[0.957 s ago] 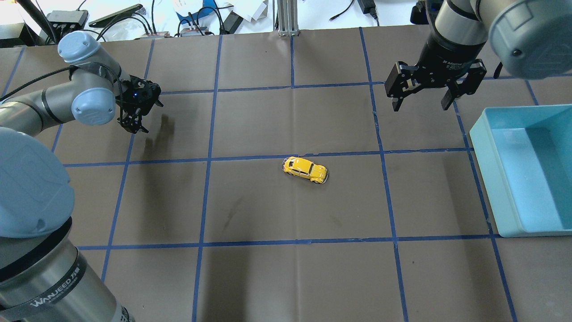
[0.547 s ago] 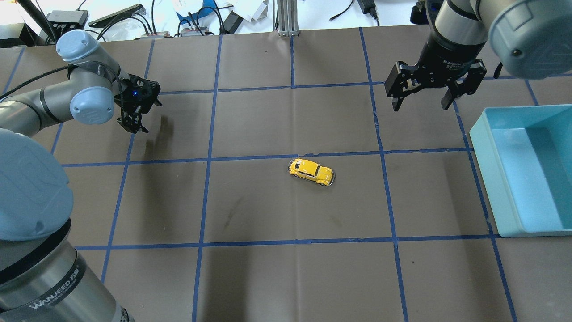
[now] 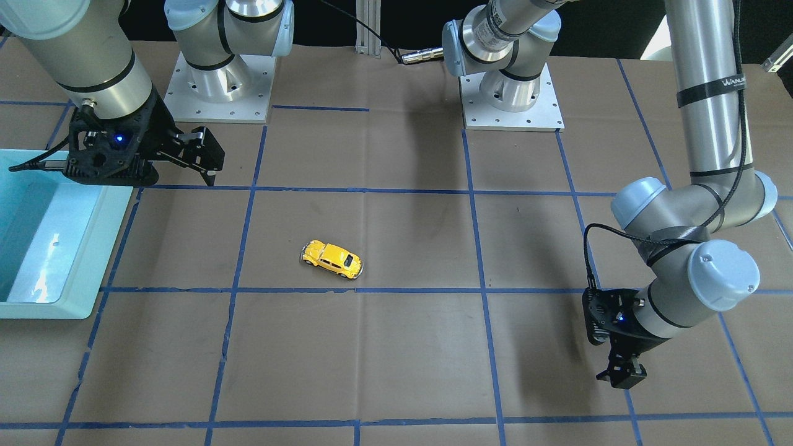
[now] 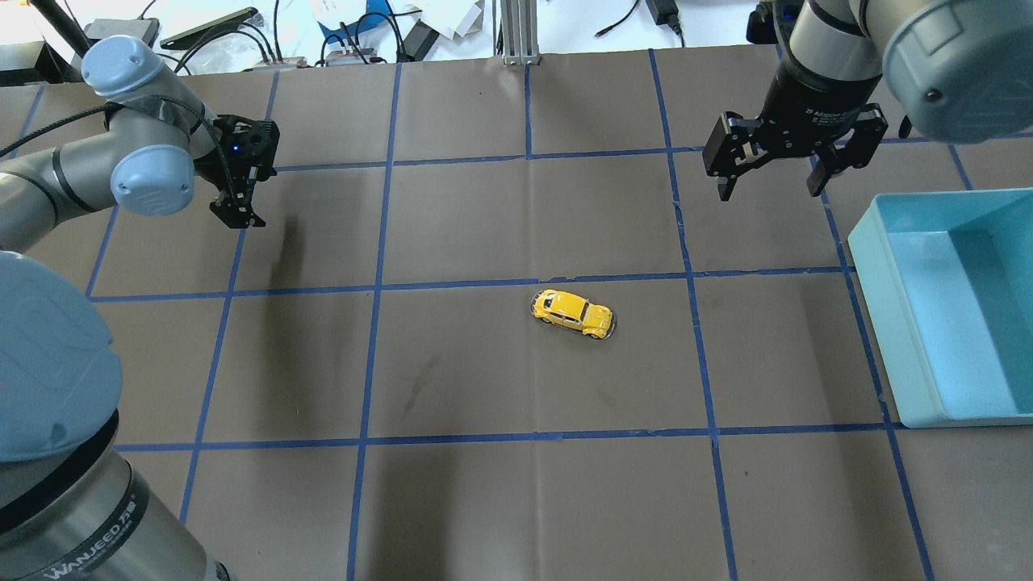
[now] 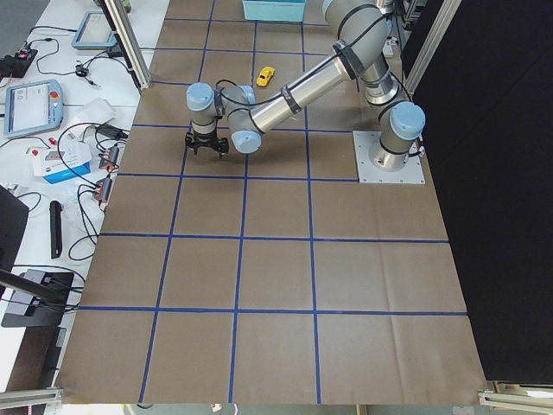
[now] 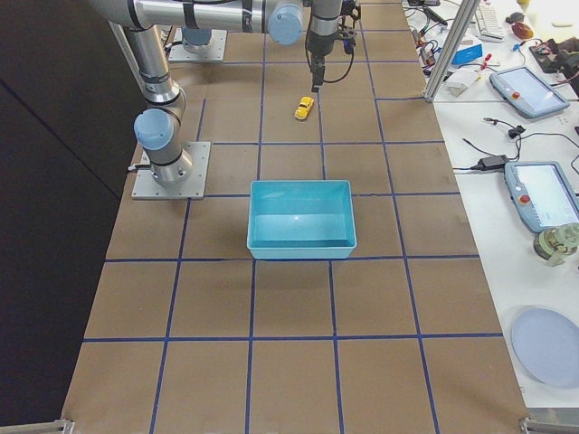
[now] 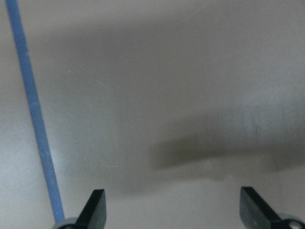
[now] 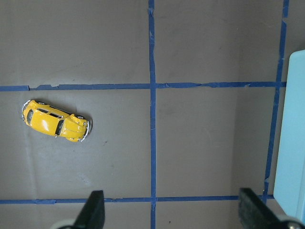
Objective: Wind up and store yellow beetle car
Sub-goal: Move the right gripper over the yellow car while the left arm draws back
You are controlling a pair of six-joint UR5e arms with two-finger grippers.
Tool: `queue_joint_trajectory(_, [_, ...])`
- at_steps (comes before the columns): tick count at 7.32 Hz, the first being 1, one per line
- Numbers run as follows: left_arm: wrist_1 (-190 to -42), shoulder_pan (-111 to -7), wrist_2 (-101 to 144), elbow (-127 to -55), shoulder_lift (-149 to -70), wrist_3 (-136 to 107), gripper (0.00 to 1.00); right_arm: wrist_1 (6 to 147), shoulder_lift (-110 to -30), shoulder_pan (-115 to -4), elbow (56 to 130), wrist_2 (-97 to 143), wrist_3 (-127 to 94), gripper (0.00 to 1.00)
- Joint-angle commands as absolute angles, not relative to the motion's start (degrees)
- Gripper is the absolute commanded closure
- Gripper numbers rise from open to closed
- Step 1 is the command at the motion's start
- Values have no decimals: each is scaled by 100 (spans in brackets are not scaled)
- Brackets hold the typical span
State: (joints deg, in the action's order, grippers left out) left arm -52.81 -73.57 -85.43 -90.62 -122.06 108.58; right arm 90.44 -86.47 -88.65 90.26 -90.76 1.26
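Note:
The yellow beetle car [image 4: 574,313] stands on its wheels on the brown mat near the table's middle, free of both grippers; it also shows in the front view [image 3: 332,259]. My right gripper [image 4: 771,192] hangs open above the mat, behind and to the right of the car. Its wrist view has the car [image 8: 55,126] at the left, well outside the open fingers [image 8: 95,210]. My left gripper [image 4: 238,218] is far to the left, open over bare mat, with nothing between its fingertips [image 7: 97,206].
A light blue bin [image 4: 876,298] sits at the table's right edge, with nothing visible inside; its rim shows at the left of the front view [image 3: 93,248]. Blue tape lines grid the mat. Cables and devices lie beyond the far edge [image 4: 347,32].
The car has rolled a short way to the right on its own. My left gripper has risen a little and turned. The right gripper has stayed nearly in place.

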Motion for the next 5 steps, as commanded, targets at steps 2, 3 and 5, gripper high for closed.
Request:
queue_joint_trajectory(2, [-5396, -7356, -8543, -8913, -12033, 9453, 0, 9061, -8588, -8886, 9009, -9027, 114, 0])
queue_joint_trajectory(3, [-5414, -7356, -8552, -8799, -12015, 8926, 0, 9053, -8578, -8886, 9009, -9000, 114, 0])
queue_joint_trajectory(5, [-5510, -7356, -8639, -8570, -11857, 7706, 0, 8966, -8613, -8982, 9018, -8991, 131, 0])
